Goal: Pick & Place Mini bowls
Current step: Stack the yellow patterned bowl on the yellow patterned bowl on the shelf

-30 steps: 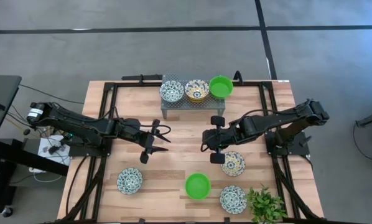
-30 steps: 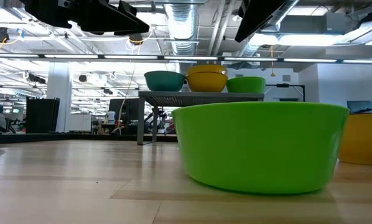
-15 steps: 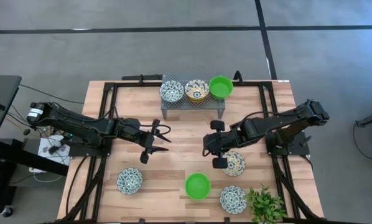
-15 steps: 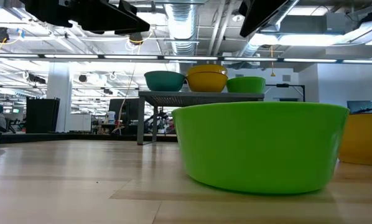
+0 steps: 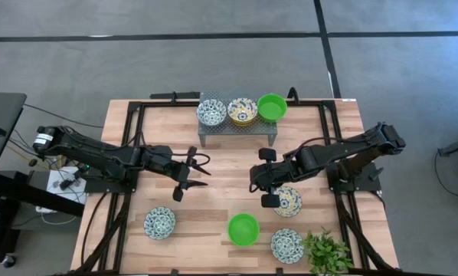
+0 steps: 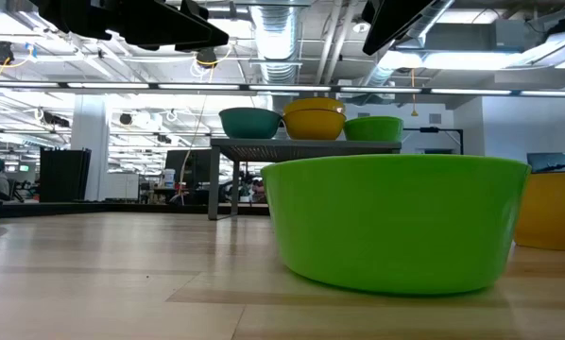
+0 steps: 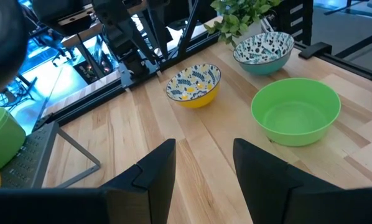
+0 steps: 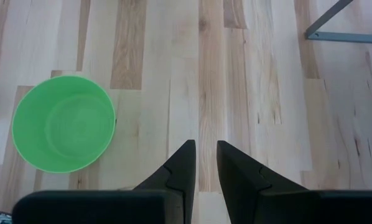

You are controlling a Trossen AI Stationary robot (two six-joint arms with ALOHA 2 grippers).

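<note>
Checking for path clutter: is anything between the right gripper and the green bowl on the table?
Nothing visible. The right gripper hovers over bare wood, and only open table lies between it and the green bowl. The yellow bowl sits off to the side.

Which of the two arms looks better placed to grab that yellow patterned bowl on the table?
Probably the right. The right gripper hangs open right beside the yellow patterned bowl, while the left gripper sits open across the table, farther away.
</note>
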